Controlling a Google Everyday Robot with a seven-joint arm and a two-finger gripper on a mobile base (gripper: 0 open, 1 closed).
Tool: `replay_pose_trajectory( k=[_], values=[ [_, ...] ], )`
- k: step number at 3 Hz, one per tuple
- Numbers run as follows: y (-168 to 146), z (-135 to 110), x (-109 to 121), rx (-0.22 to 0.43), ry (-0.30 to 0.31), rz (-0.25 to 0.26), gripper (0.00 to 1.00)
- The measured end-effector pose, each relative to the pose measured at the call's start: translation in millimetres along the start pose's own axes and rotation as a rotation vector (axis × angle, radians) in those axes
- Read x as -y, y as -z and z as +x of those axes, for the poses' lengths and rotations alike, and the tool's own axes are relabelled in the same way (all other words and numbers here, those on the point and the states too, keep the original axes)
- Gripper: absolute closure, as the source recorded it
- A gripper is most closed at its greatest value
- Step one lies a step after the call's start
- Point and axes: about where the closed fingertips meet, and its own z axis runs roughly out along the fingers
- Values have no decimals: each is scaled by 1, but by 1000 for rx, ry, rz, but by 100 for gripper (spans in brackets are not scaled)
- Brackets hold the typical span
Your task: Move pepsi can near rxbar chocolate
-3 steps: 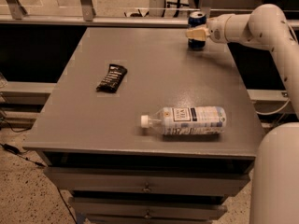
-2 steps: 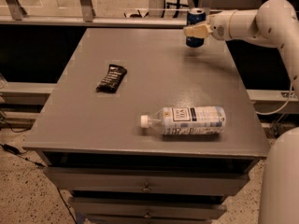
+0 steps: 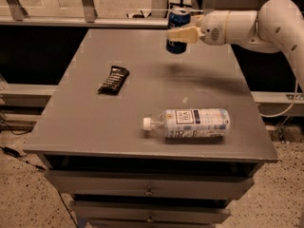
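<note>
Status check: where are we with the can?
Pincer shut on pepsi can, held above table, far right. Rxbar chocolate lies left, apart. Bottle near front, not between.

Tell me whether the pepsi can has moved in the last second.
Yes. The pepsi can, held in the gripper, has shifted left toward the rxbar, which lies where it did on the table.
</note>
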Motion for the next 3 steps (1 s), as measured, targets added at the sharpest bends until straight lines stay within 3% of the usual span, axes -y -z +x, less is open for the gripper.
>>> replay_pose_trajectory(
  k=[1, 2, 3],
  values=[
    [-21, -7, -58, 29, 4, -110, 100],
    [-40, -6, -100, 38, 5, -185, 100],
    [-59, 7, -125, 31, 14, -219, 100]
  ],
)
